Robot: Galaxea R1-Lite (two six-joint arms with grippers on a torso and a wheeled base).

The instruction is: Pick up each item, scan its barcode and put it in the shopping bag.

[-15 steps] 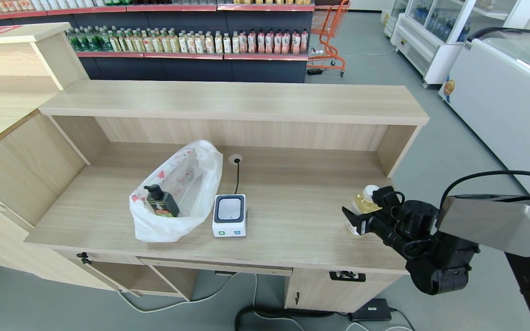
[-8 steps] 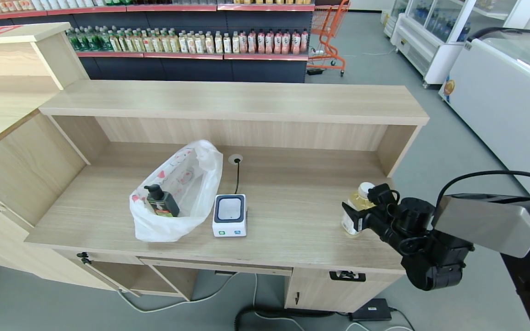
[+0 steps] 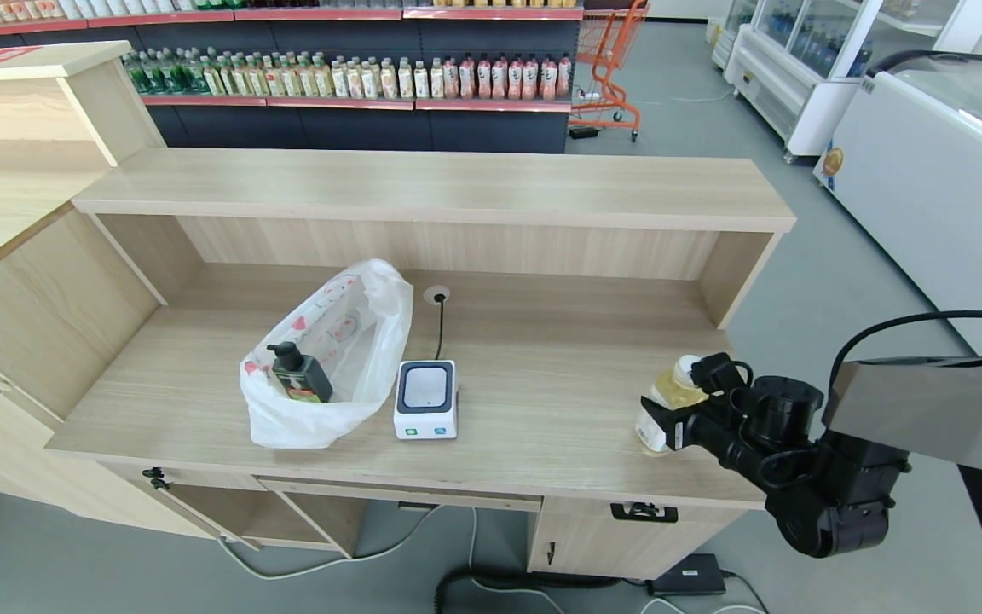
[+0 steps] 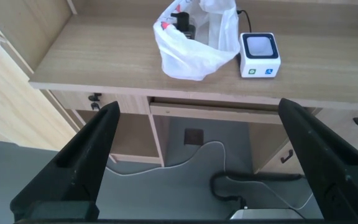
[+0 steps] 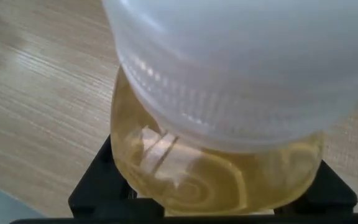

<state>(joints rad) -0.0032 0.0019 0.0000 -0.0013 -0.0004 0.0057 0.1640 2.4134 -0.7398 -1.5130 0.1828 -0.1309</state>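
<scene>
Right gripper (image 3: 677, 411) clamped on the yellow-liquid bottle (image 3: 668, 394), well right of the scanner (image 3: 425, 398); shopping bag (image 3: 320, 422) just left of it; left gripper (image 4: 197, 109) jaws spread wide

The pale wooden counter (image 3: 542, 375) carried a white scanner (image 3: 425, 398) near its front edge. Just left of the scanner slumped the open shopping bag (image 3: 303, 426). Behind the scanner, a black cable (image 3: 440, 333) ran to a round grommet (image 3: 436, 295). Well right of the scanner a bottle (image 3: 668, 399) of yellow liquid tilted; whether it touched the wood was unclear.
</scene>
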